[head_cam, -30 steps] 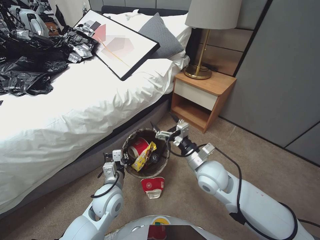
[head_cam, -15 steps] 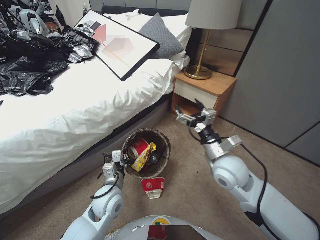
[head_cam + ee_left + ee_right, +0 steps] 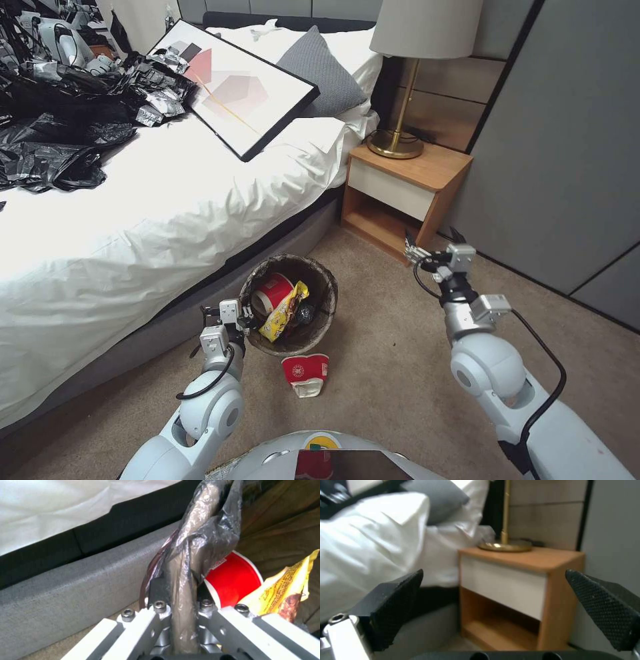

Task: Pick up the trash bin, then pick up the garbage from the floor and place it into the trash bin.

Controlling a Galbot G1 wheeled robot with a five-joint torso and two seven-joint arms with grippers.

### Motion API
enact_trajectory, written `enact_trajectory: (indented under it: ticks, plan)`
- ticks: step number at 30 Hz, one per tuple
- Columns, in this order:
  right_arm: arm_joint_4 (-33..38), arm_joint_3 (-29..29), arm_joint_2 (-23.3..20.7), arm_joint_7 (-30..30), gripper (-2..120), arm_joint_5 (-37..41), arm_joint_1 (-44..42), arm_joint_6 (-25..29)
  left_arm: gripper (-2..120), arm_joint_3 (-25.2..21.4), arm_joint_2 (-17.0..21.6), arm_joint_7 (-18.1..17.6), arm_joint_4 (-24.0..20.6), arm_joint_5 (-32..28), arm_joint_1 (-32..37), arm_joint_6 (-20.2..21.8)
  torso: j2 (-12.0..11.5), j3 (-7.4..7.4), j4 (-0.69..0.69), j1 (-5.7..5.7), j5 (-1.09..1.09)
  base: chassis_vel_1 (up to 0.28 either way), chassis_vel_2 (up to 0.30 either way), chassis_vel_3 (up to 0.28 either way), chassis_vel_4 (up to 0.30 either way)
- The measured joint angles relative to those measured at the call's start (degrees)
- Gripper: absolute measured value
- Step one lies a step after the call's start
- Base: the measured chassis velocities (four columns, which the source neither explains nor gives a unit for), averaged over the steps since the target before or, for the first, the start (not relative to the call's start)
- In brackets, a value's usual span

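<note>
Beige carpet (image 3: 393, 373) is running alongside the bed (image 3: 167, 220), where black plastic bags (image 3: 60, 127) and a framed picture (image 3: 233, 87) are lying. The trash bin (image 3: 325, 313) is sitting beside the bed base, already holding a red cup and gold wrapper. The left claw (image 3: 245, 321) is pinching its bagged rim. Another red-and-white cup (image 3: 305, 372) is lying just in front. The right claw (image 3: 433, 241) is hovering spread wide, facing the nightstand (image 3: 400, 193).

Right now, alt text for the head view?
Left gripper clamps the rim of the trash bin, which holds a red cup and gold wrapper. Another red-and-white cup lies on the carpet; the right gripper hangs open near the nightstand.
</note>
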Motion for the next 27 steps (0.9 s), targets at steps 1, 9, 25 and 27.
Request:
enact_trajectory:
  ticks: [1, 9, 25, 27]
  plan:
    - [-0.6, 0.6, 1.2, 0.0, 100, -1.3, -1.8, 0.8, 0, -0.2, 0.0, 0.0, 0.0, 0.0, 0.1, 0.0, 0.0, 0.00, 0.00, 0.00, 0.00, 0.000, 0.000, 0.000, 0.000]
    - [-1.4, 1.0, 4.9, 0.0, 100, -4.4, -4.3, 2.4, 0, -0.3, 0.1, -0.7, -0.9, -0.6, 0.3, -0.1, 0.0, 0.00, 0.00, 0.00, 0.00, 0.000, 0.000, 0.000, 0.000]
    - [-2.4, -1.1, 6.2, 0.2, 100, -5.8, -3.2, 2.3, 0, -0.8, 0.0, -0.9, -1.7, -0.9, 1.3, -0.1, 0.0, 0.00, 0.01, 0.00, 0.00, 0.000, 0.000, 0.000, 0.000]
    - [-2.6, -1.1, 6.2, 0.3, 100, -5.8, -3.0, 2.3, 0, -0.8, 0.0, -0.9, -1.7, -0.9, 1.3, -0.1, 0.0, 0.00, 0.01, 0.00, 0.00, 0.000, 0.000, 0.000, 0.000]
